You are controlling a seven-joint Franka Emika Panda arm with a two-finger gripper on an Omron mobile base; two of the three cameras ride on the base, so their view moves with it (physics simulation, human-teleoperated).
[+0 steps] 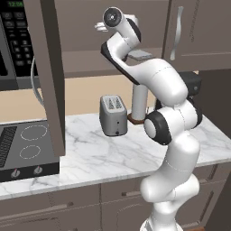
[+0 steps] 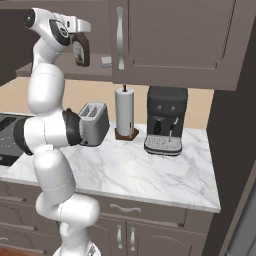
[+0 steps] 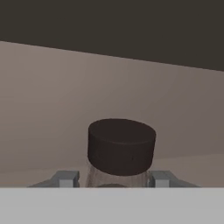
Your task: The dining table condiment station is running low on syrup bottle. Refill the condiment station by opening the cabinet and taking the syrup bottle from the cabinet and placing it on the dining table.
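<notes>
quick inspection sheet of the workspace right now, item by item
surface: white veined marble counter, bare in front of the appliances
job's things: syrup bottle upright inside the open cabinet, black cap toward the hand camera
clutter: toaster, paper towel roll, coffee machine along the back wall
grippers: gripper raised into the cabinet, a finger on each side of the bottle neck; contact cannot be confirmed
cables: nothing seen
surroundings: stovetop and microwave at left, closed wall cabinet above the coffee machine
</notes>
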